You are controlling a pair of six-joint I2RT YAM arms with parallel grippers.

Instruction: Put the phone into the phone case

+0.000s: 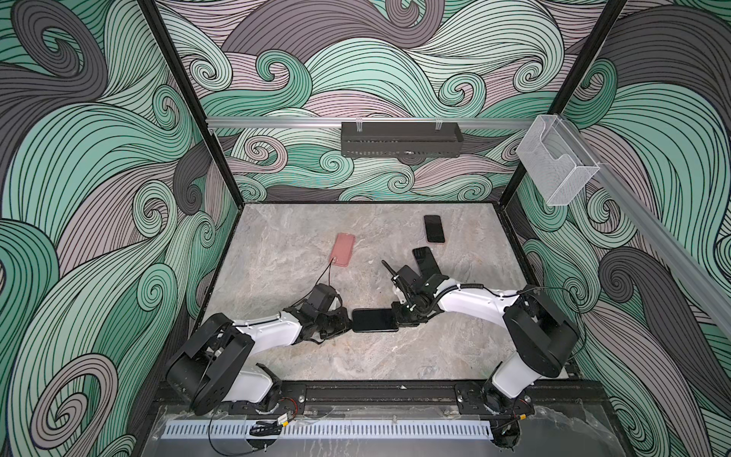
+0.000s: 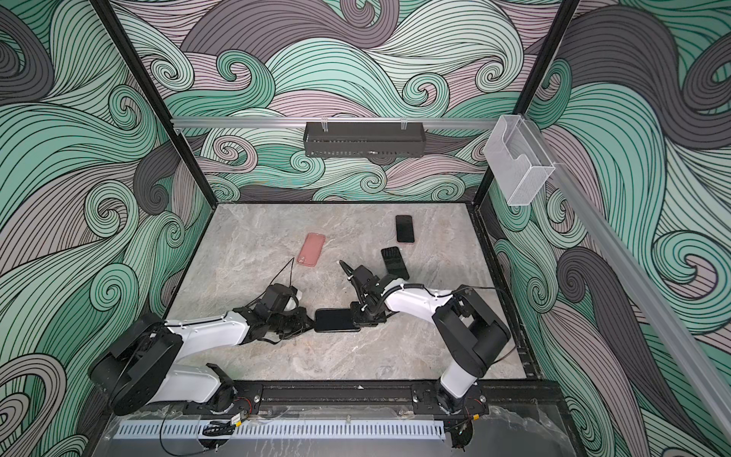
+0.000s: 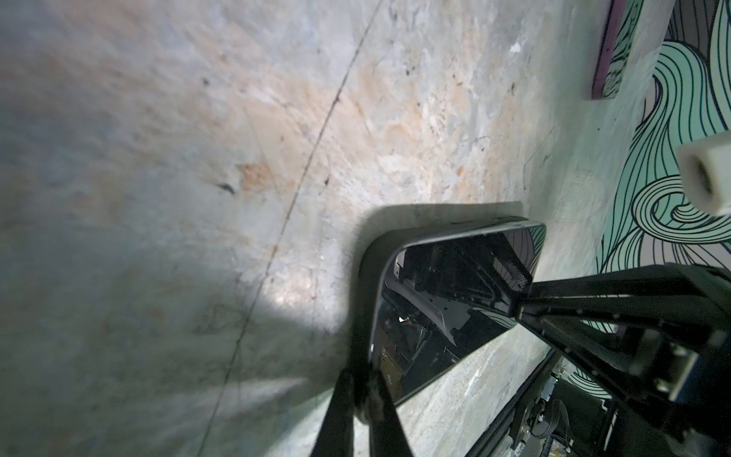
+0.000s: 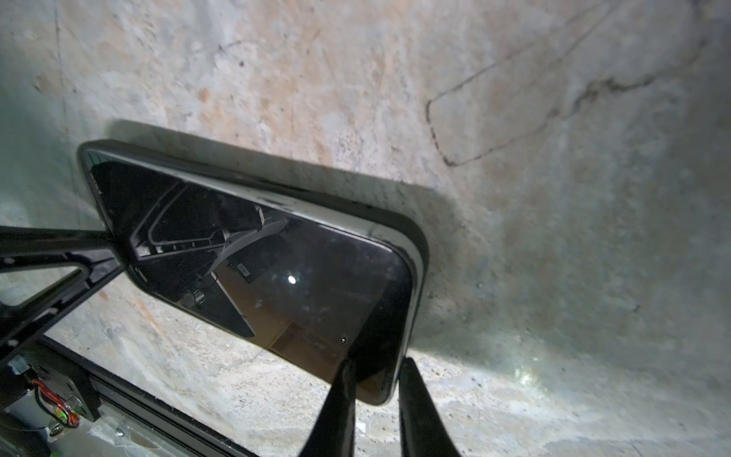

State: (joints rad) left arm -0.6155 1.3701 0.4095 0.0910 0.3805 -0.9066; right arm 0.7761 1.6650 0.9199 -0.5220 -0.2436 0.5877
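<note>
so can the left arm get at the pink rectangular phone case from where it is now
Probably yes: bare marble tabletop lies between the left gripper and the pink rectangular phone case. But that gripper is pinching one end of the glossy black phone, so it would need to let go first.

Top views evenly lit and sharp; wrist views dim, edges smeared; phone (image 4: 292,279) mirrors glare, shadowing the tabletop (image 4: 514,118).

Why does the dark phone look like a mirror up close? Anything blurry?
Right wrist view: the phone has a glossy screen mirroring what's overhead, plus a glint. Left wrist view: same mirroring; table softly blurred. Both top views: sharp, even light.
</note>
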